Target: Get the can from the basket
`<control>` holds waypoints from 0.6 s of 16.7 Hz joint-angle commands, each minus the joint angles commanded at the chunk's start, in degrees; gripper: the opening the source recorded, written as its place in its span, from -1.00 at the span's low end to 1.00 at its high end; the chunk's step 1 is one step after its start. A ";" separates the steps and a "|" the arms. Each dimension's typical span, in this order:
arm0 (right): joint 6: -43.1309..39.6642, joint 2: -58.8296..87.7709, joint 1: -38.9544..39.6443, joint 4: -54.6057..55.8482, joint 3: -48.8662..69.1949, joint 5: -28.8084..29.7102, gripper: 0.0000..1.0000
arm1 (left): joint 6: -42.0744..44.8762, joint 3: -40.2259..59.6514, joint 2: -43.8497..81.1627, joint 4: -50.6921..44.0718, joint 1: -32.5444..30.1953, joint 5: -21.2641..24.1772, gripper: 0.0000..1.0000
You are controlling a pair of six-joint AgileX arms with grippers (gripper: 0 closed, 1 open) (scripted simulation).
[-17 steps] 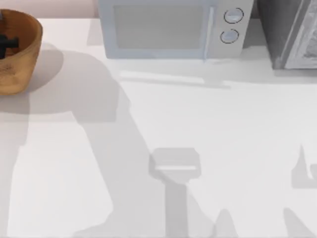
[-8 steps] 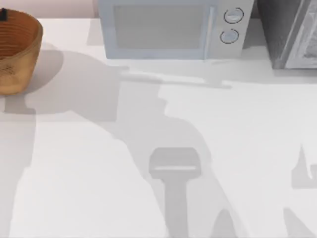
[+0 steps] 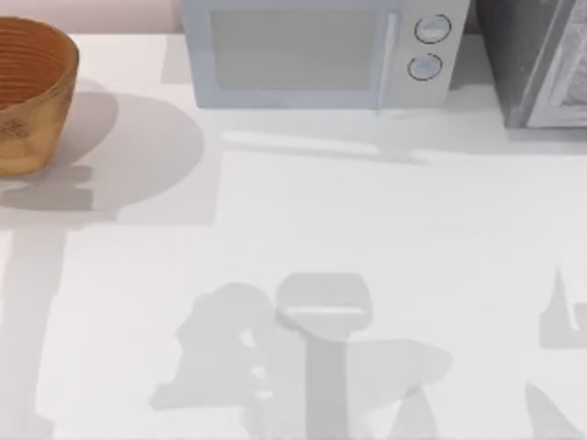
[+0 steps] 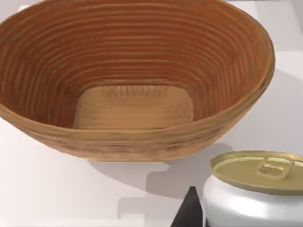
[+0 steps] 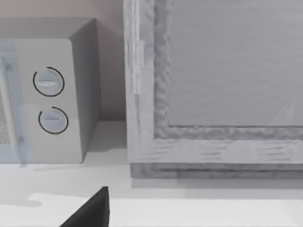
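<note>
A kitchen counter: a microwave [image 3: 316, 53] against the back wall.

nothing readable anywhere. no brand or label on the can [image 4: 255, 189], just a plain gold lid with a pull tab and blank pale sides. no tag or marking on the basket [image 4: 142, 137]. two round knobs on the microwave [image 3: 316, 50] with no numbers or dial marks around them. no print on the grey cabinet [image 5: 213, 85] beside it either.
</note>
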 joint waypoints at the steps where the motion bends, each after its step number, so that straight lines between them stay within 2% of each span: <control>1: 0.00 0.00 0.00 0.00 0.00 0.00 1.00 | -0.55 -6.62 -7.81 2.80 -0.50 -0.25 -1.00; 6: 0.00 0.00 0.00 0.00 0.00 0.00 1.00 | -3.06 -35.16 -39.51 16.33 -2.82 -1.46 -1.00; 10: 0.00 0.00 0.00 0.00 0.00 0.00 1.00 | -4.43 -49.11 -54.28 24.77 -4.14 -2.20 -1.00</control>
